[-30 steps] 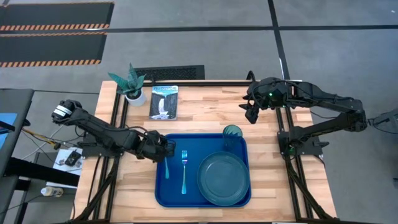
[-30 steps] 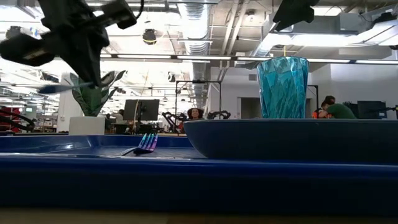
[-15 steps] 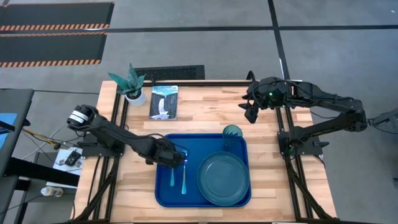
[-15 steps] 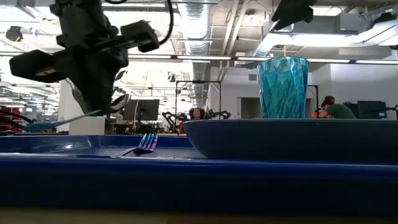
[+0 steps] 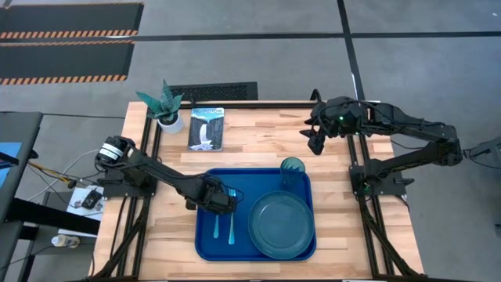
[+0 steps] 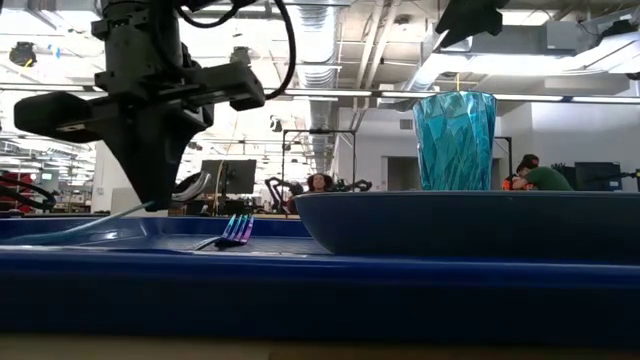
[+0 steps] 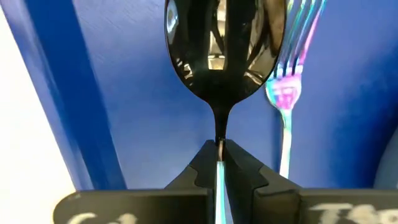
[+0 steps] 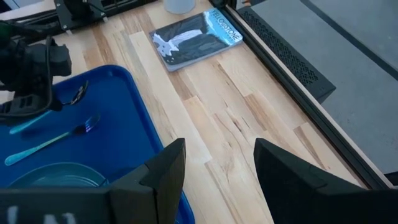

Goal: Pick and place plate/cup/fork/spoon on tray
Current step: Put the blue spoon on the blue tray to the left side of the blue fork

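Observation:
The blue tray lies on the wooden table. It holds the dark-teal plate, the teal cup and the fork. My left gripper is low over the tray's left part. It is shut on the spoon, which lies alongside the fork. My right gripper is open and empty above the table's far right part, beyond the cup. My left gripper pinches the spoon's thin neck, just behind the dark bowl, between its two fingertips. The fingers come from above. The light-blue handle slopes down from the fingers to the tray floor; whether its end touches, I cannot tell.
A white pot with a teal plant and a picture booklet stand at the table's far left. Bare wood lies between the tray and the far edge.
My left gripper has gone toward the table's right and near edges, from the tray's left rim to above its floor, and has come down. The spoon it holds has come down with it beside the fork, its handle now low over the tray.

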Controlling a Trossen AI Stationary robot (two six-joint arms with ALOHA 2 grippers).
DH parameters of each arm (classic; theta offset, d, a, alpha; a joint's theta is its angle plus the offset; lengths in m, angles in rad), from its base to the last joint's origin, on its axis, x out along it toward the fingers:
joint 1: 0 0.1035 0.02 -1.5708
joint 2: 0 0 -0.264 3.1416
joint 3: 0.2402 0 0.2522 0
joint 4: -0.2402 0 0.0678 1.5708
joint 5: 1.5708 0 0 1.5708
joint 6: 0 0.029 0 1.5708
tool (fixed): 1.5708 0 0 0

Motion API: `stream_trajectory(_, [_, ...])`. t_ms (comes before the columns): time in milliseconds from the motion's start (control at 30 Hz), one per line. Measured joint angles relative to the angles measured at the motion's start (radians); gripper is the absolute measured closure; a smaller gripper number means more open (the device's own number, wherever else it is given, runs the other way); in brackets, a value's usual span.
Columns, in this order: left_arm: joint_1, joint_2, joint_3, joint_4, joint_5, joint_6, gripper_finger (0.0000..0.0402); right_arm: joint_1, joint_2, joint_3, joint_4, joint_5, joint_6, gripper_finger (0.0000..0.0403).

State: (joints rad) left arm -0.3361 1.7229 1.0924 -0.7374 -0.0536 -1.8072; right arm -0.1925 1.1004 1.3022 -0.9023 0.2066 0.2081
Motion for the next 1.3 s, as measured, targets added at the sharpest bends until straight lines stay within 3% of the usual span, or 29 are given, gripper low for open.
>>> stream_trajectory(300, [0.005,0.032,0.001,0.048,0.052,0.024,0.0401,0.0,0.0,0.0,0.0,0.0,0.0,0.0189])
stream_trajectory(1300, [0.02,0.044,0.0,0.028,0.071,0.034,0.0397,0.0,0.0,0.0,0.0,0.0,-0.009,0.0189])
